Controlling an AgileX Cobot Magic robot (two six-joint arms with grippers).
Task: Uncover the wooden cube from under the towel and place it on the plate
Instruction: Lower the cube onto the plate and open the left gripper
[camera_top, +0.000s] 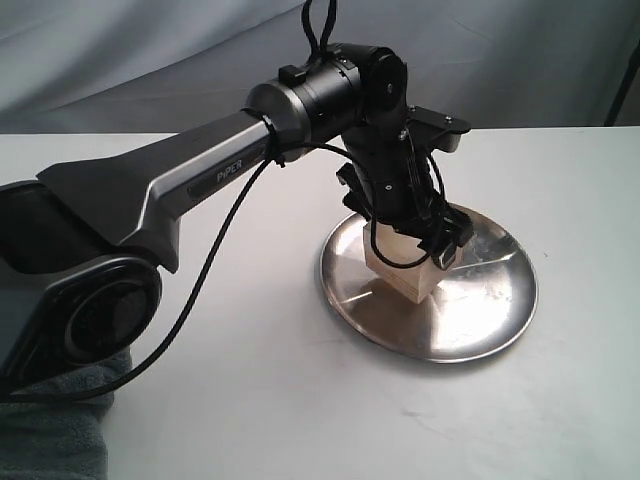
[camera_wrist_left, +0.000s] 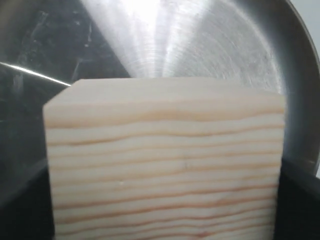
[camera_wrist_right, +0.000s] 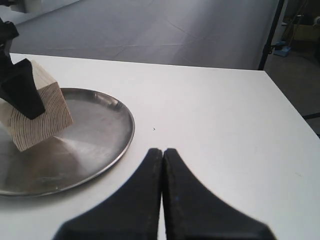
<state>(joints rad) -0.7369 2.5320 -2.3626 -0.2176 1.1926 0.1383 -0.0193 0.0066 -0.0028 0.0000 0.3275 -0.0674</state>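
White bench (camera_top: 300, 400) runs out under a grey-blue cloth backdrop (camera_top: 150, 60), with the stainless-steel plate (camera_top: 490, 300) lying near its middle. My left tool (camera_top: 415, 245) is clamped on the wooden cube (camera_top: 410, 275), one finger on each of two opposite faces, and holds it over the plate's inner area, toward the side nearest my left arm. From the right wrist view the cube (camera_wrist_right: 42, 115) sits tilted, one low edge down at the steel; I cannot tell whether it touches or hangs just above. The towel (camera_top: 50, 440) lies well away from the plate, bunched beside the base of my left arm, so the uncovering looks done and only the release remains.

My right tool (camera_wrist_right: 162, 165) has its fingers pressed together, gripping nothing, and waits well back from the plate, raised above the bench.

What worries me is the tilt. If I part the left tool now, I judge the cube would land on that edge and tip over, and on polished steel it may slide toward the rim or over it. A finger sticking to the wood as it opens could drag the cube sideways. Pressing down to level it might skid the plate across the bench.
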